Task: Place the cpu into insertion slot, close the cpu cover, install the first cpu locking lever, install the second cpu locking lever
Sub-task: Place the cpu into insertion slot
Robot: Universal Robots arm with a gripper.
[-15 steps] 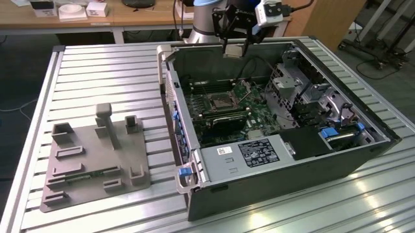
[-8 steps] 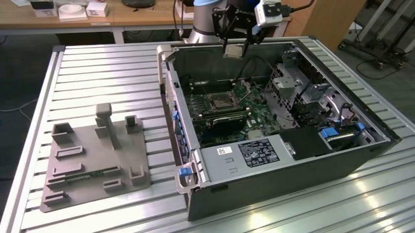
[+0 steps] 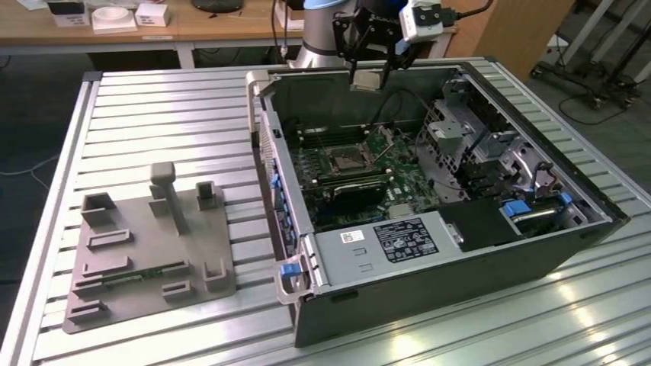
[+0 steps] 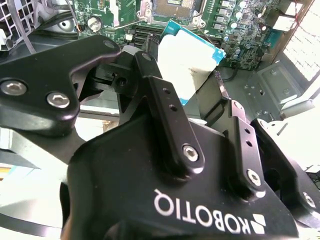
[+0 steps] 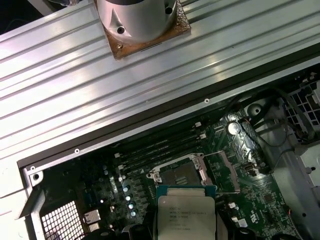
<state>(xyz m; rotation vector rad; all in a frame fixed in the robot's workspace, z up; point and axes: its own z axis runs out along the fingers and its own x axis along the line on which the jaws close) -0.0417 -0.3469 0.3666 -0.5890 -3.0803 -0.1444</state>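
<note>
My gripper (image 3: 368,70) hangs over the motherboard in the open computer case (image 3: 569,244), shut on the cpu (image 3: 367,79), a small flat square chip with a silver-grey top. In the first wrist view the cpu (image 5: 186,212) hovers just beside the insertion slot (image 5: 178,176), which lies open with a dark centre. The cpu cover (image 5: 227,172) is swung open to one side of the slot. In the second wrist view the black fingers (image 4: 165,100) clamp the cpu (image 4: 187,55) by its edges. The insertion slot (image 3: 341,162) sits on the green motherboard, well below the gripper.
A grey fixture plate (image 3: 152,252) with upright blocks lies on the slatted metal table at the exterior view's left. A grey box with a white label (image 3: 392,236) fills the case's near end. Memory slots (image 5: 160,147) flank the socket. The arm's base (image 5: 140,20) stands behind the case.
</note>
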